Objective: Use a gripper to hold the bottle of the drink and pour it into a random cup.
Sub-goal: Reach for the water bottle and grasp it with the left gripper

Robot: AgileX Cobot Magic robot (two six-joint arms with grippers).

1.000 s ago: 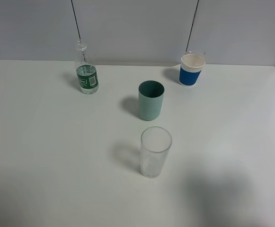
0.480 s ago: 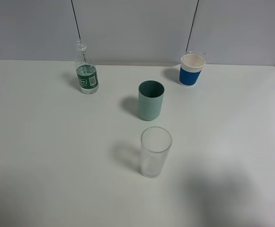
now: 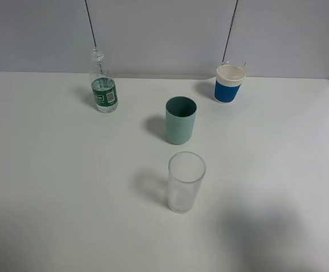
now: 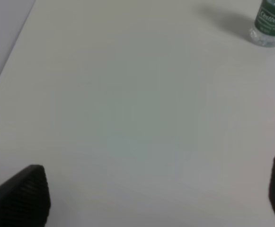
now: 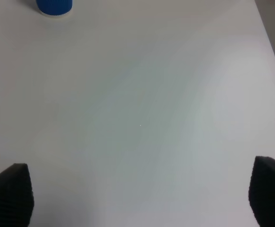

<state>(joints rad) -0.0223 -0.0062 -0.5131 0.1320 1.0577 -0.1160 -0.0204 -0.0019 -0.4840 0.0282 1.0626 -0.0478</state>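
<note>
The clear bottle (image 3: 103, 85) with a dark green label stands upright at the table's far left, with clear drink (image 3: 105, 106) showing at its base; its lower part also shows in the left wrist view (image 4: 271, 24). The teal-green cup (image 3: 180, 120) stands upright mid-table, empty as far as I can see. Neither arm shows in the exterior high view. In the left wrist view my left gripper (image 4: 158, 194) is open, its dark fingertips (image 4: 21, 194) wide apart over bare table, far from the bottle. My right gripper (image 5: 137, 194) is open too, empty over bare table.
A taller clear glass tumbler (image 3: 186, 181) stands in front of the cup. A blue-and-white paper cup (image 3: 230, 83) stands at the far right, also seen in the right wrist view (image 5: 54, 6). The white table (image 3: 51, 187) ends at a grey back wall.
</note>
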